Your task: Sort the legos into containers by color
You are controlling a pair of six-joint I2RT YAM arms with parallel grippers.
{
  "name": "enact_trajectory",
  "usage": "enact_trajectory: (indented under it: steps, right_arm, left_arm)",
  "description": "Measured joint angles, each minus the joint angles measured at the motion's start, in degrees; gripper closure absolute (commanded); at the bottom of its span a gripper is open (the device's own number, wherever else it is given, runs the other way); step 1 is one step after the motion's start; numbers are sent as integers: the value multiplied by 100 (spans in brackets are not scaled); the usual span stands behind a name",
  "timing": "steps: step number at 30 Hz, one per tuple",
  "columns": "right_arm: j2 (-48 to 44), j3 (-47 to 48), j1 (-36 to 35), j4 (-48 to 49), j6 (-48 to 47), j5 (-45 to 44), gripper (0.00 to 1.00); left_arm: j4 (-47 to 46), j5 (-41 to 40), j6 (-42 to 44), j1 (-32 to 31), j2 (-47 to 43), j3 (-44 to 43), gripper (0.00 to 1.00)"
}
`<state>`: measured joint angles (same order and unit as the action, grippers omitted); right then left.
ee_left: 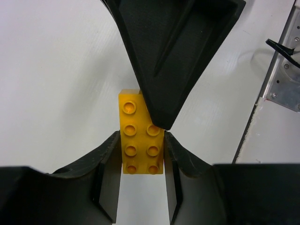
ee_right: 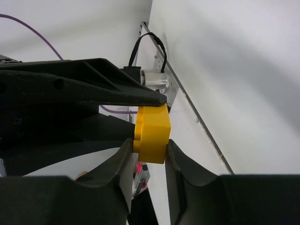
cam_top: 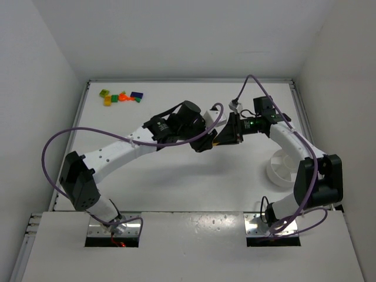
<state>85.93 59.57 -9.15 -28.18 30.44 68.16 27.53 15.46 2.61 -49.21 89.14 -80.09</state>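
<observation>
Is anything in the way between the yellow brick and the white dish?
Nothing visible sits on the table between the yellow brick and the white dish; only the right arm arches over the dish.

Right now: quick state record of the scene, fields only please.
left tool: shut on yellow brick
right tool: shut on the same brick, from the opposite side
yellow brick: held by both tools over mid-table
other bricks: loose cluster at far left corner
dish: near right, partly hidden by right arm; no brick seen in the visible part
</observation>
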Motion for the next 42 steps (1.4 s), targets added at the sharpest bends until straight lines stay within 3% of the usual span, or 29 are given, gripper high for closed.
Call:
enact_trajectory:
  steps: [2,5,6,8,9,10,13,19,26,33,42]
  right_arm:
    - [24,-28,0,39,79,7,85]
    - [28,-42,0,116,127,31,100]
    - [28,-42,2,122,133,31,100]
    - [28,-39,20,118,116,24,100]
    - [26,-28,31,101,74,28,100]
    - [22,28,42,7,-13,-2,100]
    - [-52,350,76,-413,-420,-262,100]
    - [-551,1008,313,-1309,-1397,-1191,100]
    - [-557,2118,719,-2931,-3132,-3045,100]
    - [-1338,1655,1488,-3849,-4430,-4955,100]
    - [-2144,719,1967,-3910,-4680,-6118,100]
  left_arm:
    - [24,-33,17,0,0,-2,100]
    - [22,-57,20,-2,0,0,87]
    - [20,-61,24,-2,0,0,63]
    - [20,-70,96,-4,0,0,37]
    - [20,-46,136,-9,0,0,20]
    - [33,-28,136,-26,-2,15,12]
    - [46,39,232,-57,-24,90,2]
    - [162,256,254,289,-269,275,1]
    - [133,236,11,1613,-1132,483,1]
    - [144,144,-118,2603,-1550,811,1]
    - [85,568,-448,3753,-1541,1325,1]
